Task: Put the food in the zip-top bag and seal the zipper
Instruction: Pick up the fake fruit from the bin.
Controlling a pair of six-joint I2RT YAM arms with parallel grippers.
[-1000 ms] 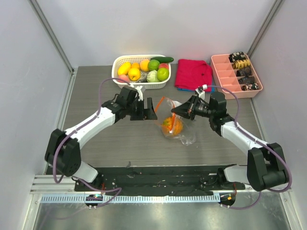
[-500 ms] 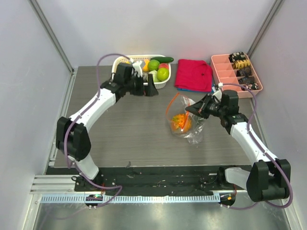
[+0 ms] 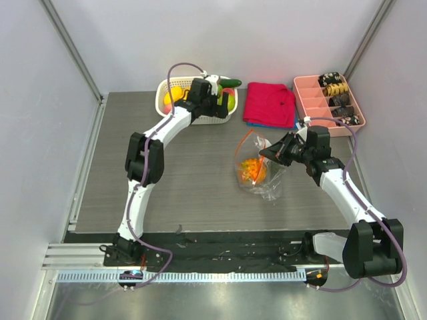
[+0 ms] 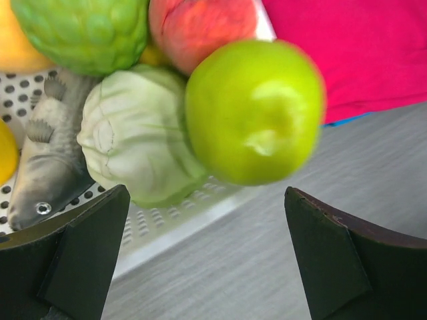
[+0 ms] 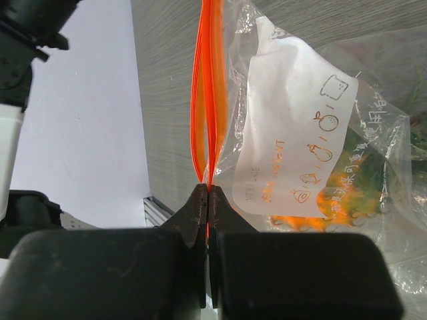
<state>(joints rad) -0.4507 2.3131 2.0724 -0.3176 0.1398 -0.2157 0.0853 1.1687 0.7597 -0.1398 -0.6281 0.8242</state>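
Note:
The clear zip-top bag (image 3: 257,175) stands mid-table with its orange-red zipper (image 3: 241,143) loop open at the top, and it shows in the right wrist view (image 5: 300,167) too. A frilly orange food piece (image 3: 251,168) lies inside, seen also through the plastic (image 5: 333,207). My right gripper (image 3: 267,153) is shut on the zipper edge (image 5: 208,133). My left gripper (image 3: 215,100) is open and empty over the white basket (image 3: 161,89), just before a green apple (image 4: 257,110) and a pale green cabbage (image 4: 137,143).
The basket (image 4: 167,230) also holds a peach (image 4: 200,27), a knobbly green fruit (image 4: 83,30), a grey fish (image 4: 43,173) and yellow fruit. A red cloth (image 3: 269,103) and a pink tray (image 3: 312,107) of dark items lie at the back right.
My left arm has swung from beside the bag back to the basket, gripper open. The right gripper, still holding the zipper edge, shifted the bag slightly right.

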